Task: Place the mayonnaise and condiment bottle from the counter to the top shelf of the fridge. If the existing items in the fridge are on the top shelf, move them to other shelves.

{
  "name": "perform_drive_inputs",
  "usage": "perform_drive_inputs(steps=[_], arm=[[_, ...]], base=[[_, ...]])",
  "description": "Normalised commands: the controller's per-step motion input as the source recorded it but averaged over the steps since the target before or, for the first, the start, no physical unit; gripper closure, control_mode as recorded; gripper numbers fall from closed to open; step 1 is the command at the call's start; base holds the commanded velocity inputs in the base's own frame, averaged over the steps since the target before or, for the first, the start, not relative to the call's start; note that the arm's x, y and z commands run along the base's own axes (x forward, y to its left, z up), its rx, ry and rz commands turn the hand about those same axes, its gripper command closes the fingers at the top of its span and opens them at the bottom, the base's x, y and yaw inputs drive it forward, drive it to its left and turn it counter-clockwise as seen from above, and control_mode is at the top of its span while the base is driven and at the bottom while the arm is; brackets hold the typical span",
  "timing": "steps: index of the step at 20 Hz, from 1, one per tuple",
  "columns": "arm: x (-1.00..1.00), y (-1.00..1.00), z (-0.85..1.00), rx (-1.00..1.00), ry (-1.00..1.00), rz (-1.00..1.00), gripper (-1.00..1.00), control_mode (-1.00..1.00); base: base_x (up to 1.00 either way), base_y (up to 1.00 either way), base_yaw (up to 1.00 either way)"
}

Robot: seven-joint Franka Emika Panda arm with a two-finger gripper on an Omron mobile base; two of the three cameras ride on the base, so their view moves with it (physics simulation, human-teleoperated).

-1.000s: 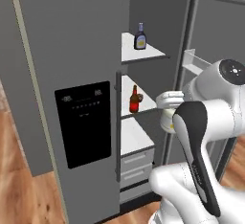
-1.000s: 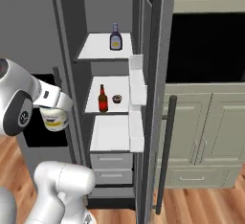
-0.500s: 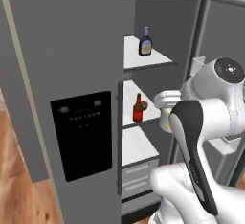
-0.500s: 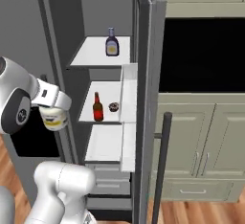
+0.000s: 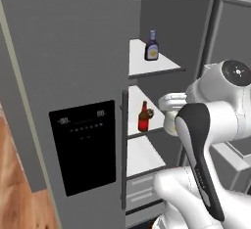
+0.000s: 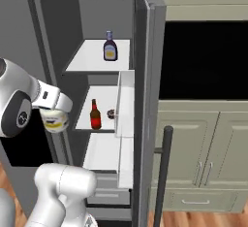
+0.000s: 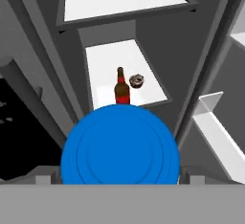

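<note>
The mayonnaise (image 6: pixel 54 119) sat clamped in the gripper (image 6: pixel 52 108) outside the fridge (image 5: pixel 73 76), level with its middle shelf. The condiment bottle (image 6: pixel 110 46) stood around the middle of the top shelf, leaving its front bare.

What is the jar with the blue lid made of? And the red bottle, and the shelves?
The mayonnaise looks like smooth plastic or glass: a cream-white body under a matte blue lid with moulded rings. The red bottle could be glass, with its dark brown neck and slight sheen. The shelves look like flat white plastic panels. It is all rendered, so these are guesses.
</note>
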Motion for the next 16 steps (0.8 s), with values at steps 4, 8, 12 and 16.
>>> perform_drive_inputs(steps=[4,8,12,16], arm=[[0.0,0.0,0.0,0.0,0.0,0.0,1.0,1.0],[0.0,0.0,0.0,0.0,0.0,0.0,1.0,1.0],[0.04,-0.16,0.26,-0.01,-0.11,0.01,1.0,-1.0],[0.12,-0.33,0.67,-0.07,-0.37,0.01,1.0,-1.0]], base=[[0.89,-0.24,0.01],[0.53,-0.17,0.04],[0.14,-0.1,0.02],[0.0,0.0,0.0]])
